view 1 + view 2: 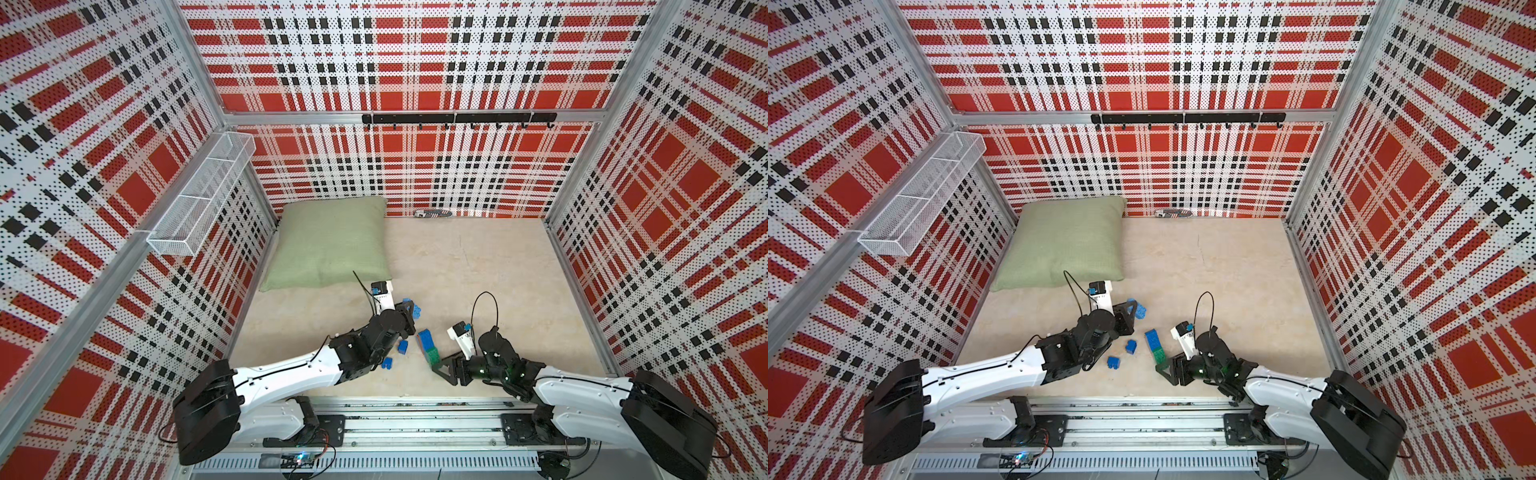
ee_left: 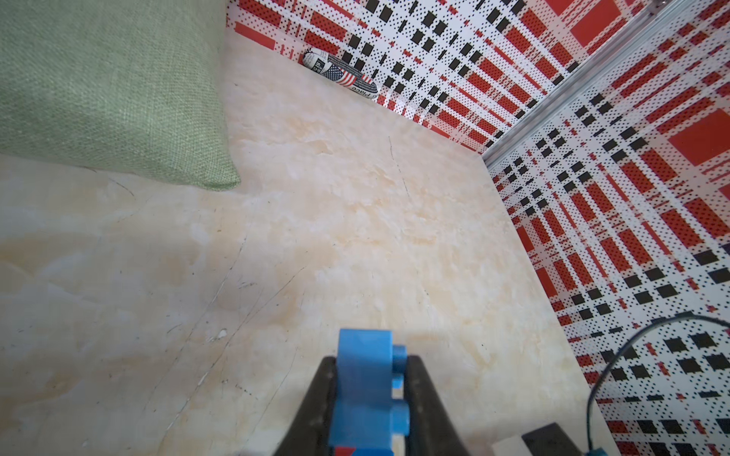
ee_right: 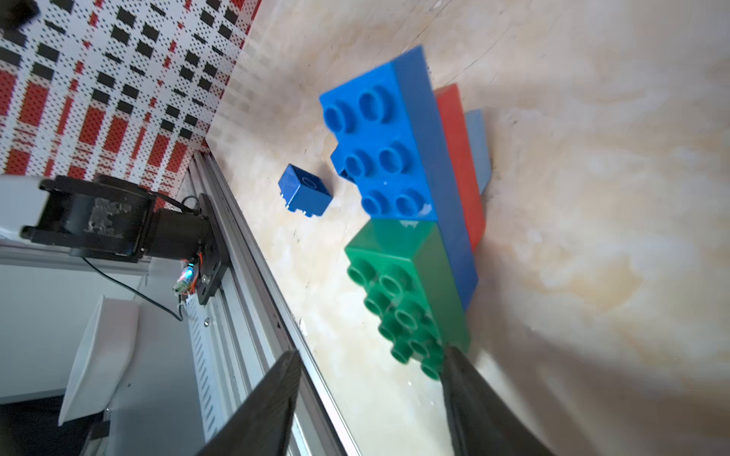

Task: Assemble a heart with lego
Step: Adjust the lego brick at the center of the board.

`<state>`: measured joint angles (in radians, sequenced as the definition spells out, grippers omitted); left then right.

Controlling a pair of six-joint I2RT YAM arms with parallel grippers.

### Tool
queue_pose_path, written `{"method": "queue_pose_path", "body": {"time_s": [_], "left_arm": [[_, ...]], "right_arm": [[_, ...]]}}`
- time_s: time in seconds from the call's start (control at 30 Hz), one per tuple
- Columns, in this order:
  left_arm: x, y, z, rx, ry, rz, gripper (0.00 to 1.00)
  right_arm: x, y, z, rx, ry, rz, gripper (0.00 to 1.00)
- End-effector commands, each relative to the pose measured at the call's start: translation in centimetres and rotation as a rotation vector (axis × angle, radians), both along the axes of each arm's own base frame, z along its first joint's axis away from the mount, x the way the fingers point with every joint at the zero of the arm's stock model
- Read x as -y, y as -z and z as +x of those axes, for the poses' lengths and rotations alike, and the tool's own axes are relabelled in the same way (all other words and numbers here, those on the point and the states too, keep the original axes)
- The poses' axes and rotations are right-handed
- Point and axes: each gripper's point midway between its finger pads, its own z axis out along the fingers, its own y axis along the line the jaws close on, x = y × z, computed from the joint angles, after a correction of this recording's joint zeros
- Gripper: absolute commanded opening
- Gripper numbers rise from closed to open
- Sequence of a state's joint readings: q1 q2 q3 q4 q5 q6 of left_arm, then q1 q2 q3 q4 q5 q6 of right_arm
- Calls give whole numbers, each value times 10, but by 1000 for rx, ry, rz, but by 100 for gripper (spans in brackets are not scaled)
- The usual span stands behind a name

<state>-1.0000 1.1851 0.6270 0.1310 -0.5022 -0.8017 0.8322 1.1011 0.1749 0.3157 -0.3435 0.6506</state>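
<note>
My left gripper (image 2: 371, 361) is shut on light blue lego (image 2: 365, 395) whose studs face one jaw; a sliver of red shows at the lower edge. In both top views this gripper (image 1: 409, 311) holds the lego (image 1: 417, 309) just off the pillow's near corner. The heart (image 1: 428, 347) (image 1: 1154, 345) lies on the floor as joined blue, green, red and light blue bricks (image 3: 399, 166). My right gripper (image 3: 371, 353) (image 1: 441, 368) stands open at its green end (image 3: 407, 284), one finger (image 3: 466, 391) against that brick's corner. Two small dark blue bricks (image 1: 403, 346) (image 1: 387, 363) lie loose between the arms.
A green pillow (image 1: 332, 243) fills the back left of the floor. A rolled printed item (image 1: 434, 213) lies against the back wall. A white wire basket (image 1: 203, 195) hangs on the left wall and a black hook rail (image 1: 457, 119) on the back wall. The metal base rail (image 1: 415, 419) runs along the front.
</note>
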Motion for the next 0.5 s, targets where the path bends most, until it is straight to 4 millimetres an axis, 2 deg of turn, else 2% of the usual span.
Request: {"method": "queue_pose_path", "body": {"time_s": [0.0, 0.13, 0.2, 0.3, 0.37, 0.47], "left_arm": [[3, -9, -3, 43, 57, -17, 0], [4, -9, -2, 53, 79, -22, 0], [2, -8, -1, 57, 74, -9, 0], [-3, -7, -1, 65, 74, -21, 0], [-6, -7, -1, 71, 73, -36, 0], [-10, -5, 0, 70, 75, -47, 0]], "right_arm": [[25, 18, 10, 52, 113, -174, 61], [30, 18, 6, 98, 184, -258, 66], [25, 13, 1, 133, 185, -244, 67], [27, 14, 0, 167, 235, -295, 67], [26, 16, 1, 169, 257, -312, 64], [13, 16, 0, 195, 247, -341, 61]]}}
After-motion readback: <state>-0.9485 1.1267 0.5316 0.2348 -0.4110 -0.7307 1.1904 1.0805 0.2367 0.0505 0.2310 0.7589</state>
